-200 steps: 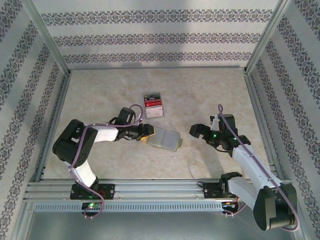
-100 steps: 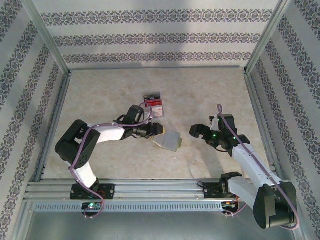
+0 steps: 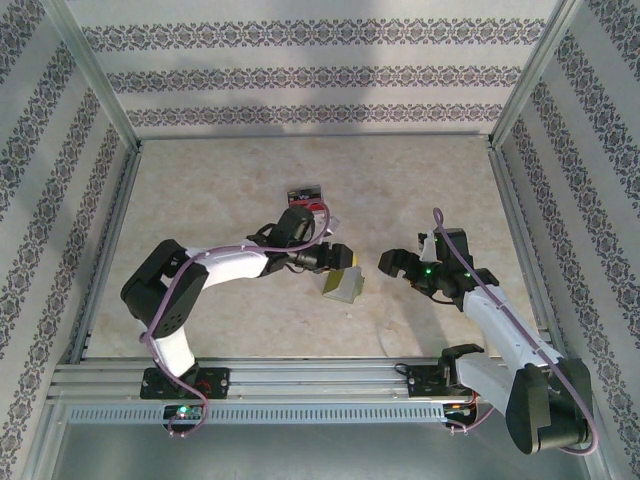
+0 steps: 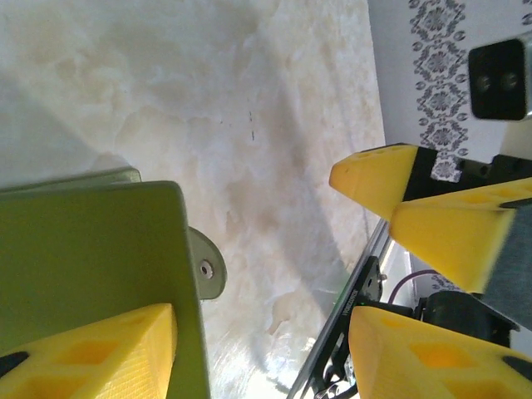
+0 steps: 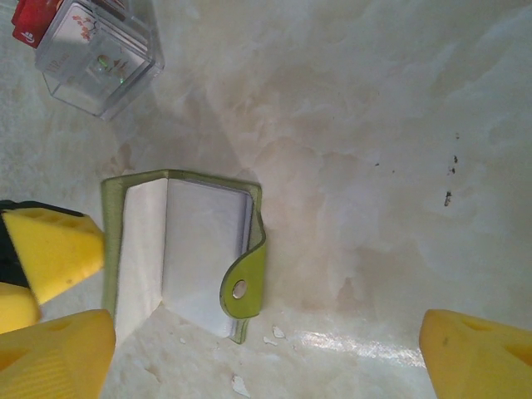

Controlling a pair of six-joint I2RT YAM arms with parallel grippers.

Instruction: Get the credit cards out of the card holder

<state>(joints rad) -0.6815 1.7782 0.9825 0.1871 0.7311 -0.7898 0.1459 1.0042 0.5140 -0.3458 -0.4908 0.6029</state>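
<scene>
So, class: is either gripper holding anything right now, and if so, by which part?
Nothing is gripped. The left gripper's jaws stand apart, one apparently resting against the card holder's green cover. The right gripper's jaws are open and empty.

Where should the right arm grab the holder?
Probably take the holder by its free cover edge, at the snap tab, coming in from the right gripper's side. It stands half open, that flap faces those open jaws, and the left gripper is at the other cover.
</scene>
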